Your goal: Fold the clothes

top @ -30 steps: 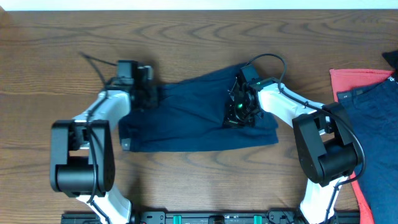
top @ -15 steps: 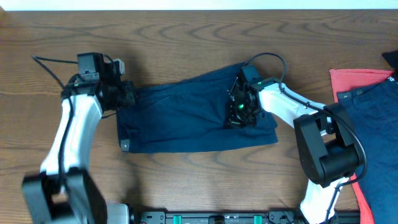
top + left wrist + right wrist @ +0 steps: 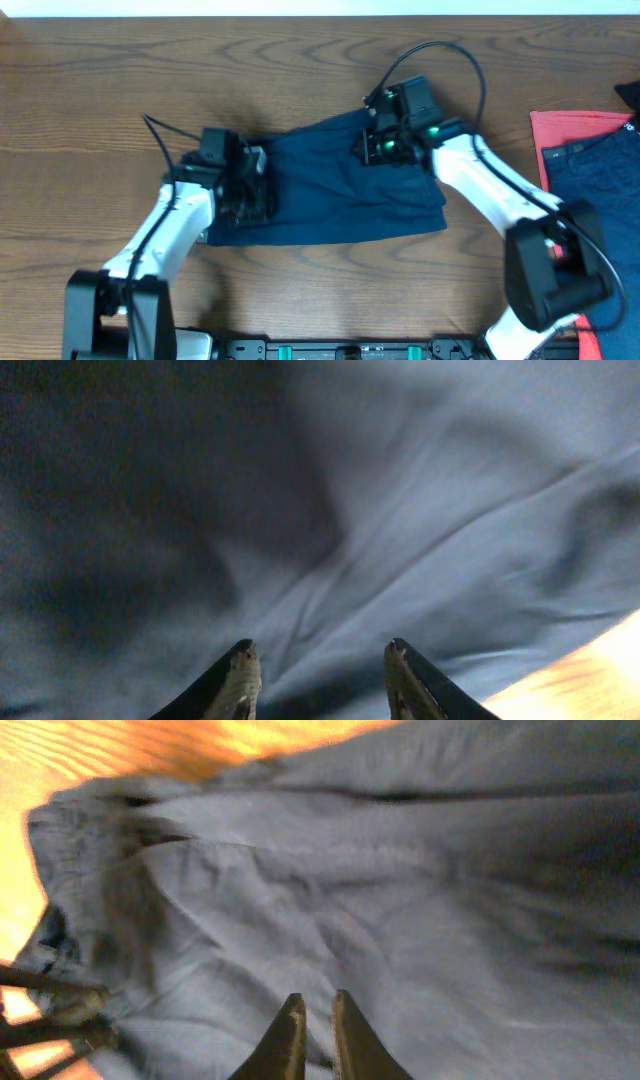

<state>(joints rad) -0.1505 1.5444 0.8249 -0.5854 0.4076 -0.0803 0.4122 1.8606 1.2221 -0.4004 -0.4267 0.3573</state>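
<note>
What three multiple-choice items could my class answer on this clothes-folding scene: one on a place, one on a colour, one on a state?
1. Where on the table does the red garment lie?
A. In the middle
B. At the edge on the right arm's side
C. Along the back edge

2. What colour are the shorts?
A. Navy blue
B. Yellow
C. White

3. How is the left tool?
A. Shut on the shorts
B. Holding the red garment
C. Open, nothing between its fingers

Answers: 1 B, the overhead view shows it out beyond the right arm, partly under a blue garment; 2 A, they look dark navy in the overhead view; 3 C, the left wrist view shows its fingers apart above the cloth.
</note>
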